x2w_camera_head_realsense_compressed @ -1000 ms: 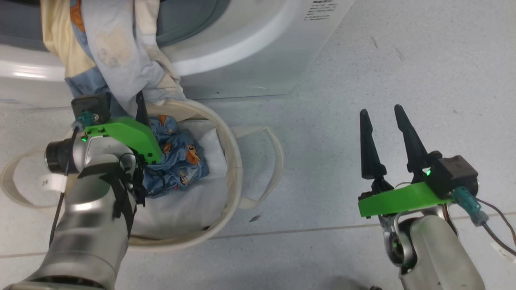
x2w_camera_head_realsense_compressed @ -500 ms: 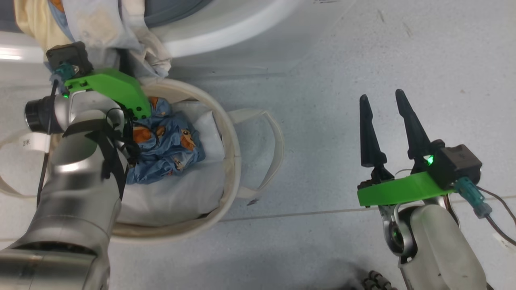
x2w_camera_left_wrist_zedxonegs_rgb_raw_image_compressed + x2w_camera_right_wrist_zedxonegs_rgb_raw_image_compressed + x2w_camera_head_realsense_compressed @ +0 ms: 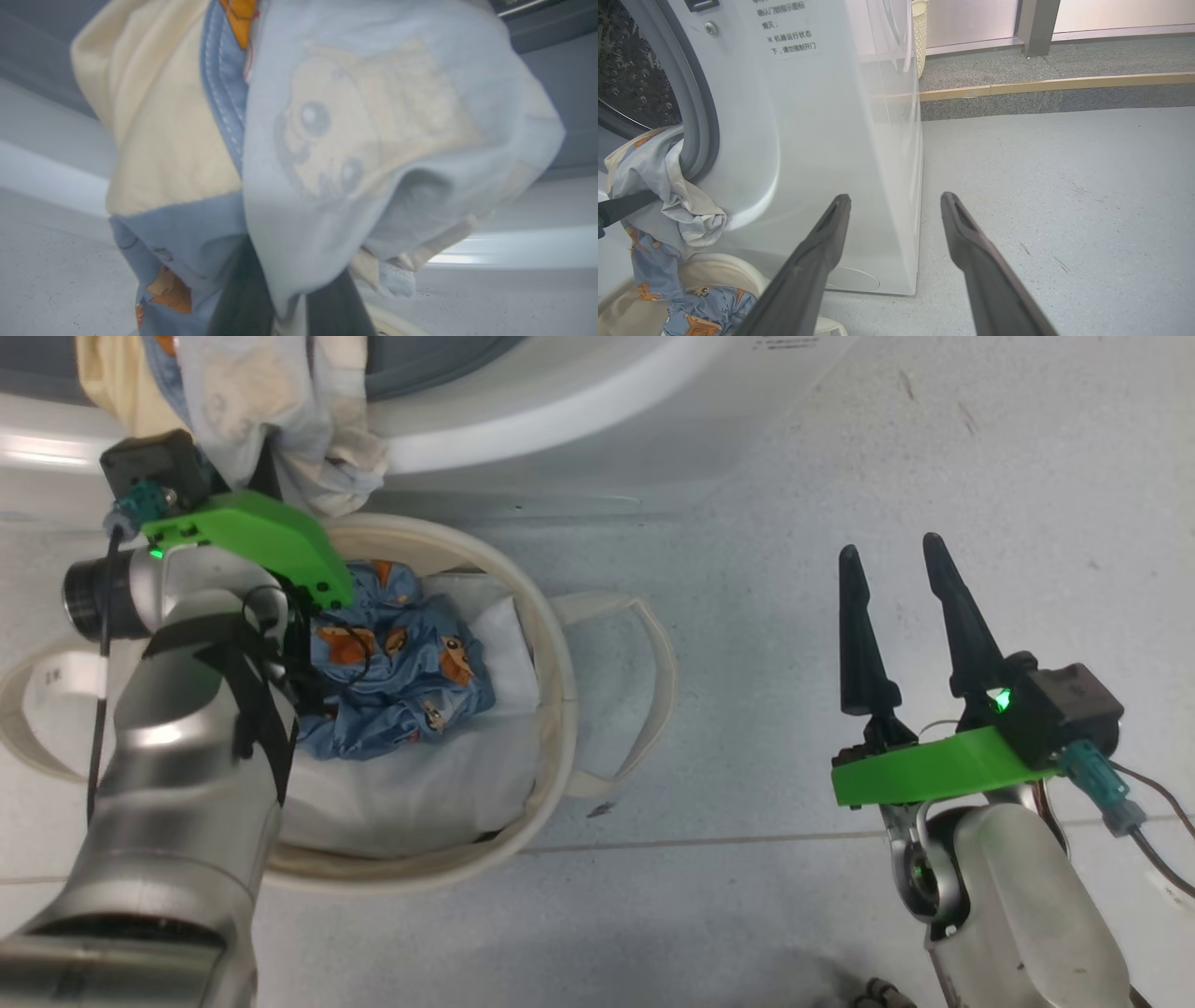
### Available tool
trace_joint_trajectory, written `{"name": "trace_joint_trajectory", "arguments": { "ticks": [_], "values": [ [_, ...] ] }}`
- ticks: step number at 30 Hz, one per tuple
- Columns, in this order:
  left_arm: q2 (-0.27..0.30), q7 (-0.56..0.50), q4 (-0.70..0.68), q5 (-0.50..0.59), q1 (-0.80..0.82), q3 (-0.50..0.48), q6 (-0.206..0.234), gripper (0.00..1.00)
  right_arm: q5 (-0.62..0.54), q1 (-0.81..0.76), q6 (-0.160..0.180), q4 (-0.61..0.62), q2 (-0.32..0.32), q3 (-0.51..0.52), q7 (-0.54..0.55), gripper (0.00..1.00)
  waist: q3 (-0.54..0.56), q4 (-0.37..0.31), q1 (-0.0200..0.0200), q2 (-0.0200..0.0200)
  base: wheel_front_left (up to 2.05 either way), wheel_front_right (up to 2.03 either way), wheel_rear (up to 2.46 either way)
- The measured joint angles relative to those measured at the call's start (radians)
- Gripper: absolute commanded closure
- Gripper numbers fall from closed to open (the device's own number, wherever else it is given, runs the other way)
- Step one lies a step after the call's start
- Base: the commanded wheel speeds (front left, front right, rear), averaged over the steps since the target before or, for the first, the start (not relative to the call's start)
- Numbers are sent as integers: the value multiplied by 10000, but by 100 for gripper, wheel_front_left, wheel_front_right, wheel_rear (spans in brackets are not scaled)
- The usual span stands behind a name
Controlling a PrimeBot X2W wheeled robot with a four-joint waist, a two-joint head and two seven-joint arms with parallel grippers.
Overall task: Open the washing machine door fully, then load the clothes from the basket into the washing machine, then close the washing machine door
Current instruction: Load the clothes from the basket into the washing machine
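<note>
Left gripper (image 3: 288, 298) pinching hanging clothes (image 3: 355, 140), right gripper (image 3: 901, 607) open and idle: carry bundle far inside washing machine (image 3: 560, 411) before releasing.

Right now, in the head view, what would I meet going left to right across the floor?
Silver left forearm → blue cartoon-print clothes → basket rim → its looped handle → right gripper, fingers spread.
</note>
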State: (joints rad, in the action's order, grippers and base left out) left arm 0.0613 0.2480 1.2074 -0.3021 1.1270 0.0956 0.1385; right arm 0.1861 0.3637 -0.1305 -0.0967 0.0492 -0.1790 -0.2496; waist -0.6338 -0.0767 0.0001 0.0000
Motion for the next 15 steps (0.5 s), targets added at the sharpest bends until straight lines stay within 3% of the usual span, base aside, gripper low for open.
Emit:
{"name": "trace_joint_trajectory", "arguments": {
  "ticks": [5, 15],
  "values": [
    [-19, 8, -1522, 238, -728, -58, -341, 100, 23, -5, 0, -123, 2, -8, 0, 0, 375, 215, 0, 0, 0, 0, 0],
    [-21, 19, -3925, 840, -1077, -514, -569, 100, 92, -24, 0, -184, 2, -84, 0, 0, 673, 321, 0, 0, 0, 0, 0]
  ]
}}
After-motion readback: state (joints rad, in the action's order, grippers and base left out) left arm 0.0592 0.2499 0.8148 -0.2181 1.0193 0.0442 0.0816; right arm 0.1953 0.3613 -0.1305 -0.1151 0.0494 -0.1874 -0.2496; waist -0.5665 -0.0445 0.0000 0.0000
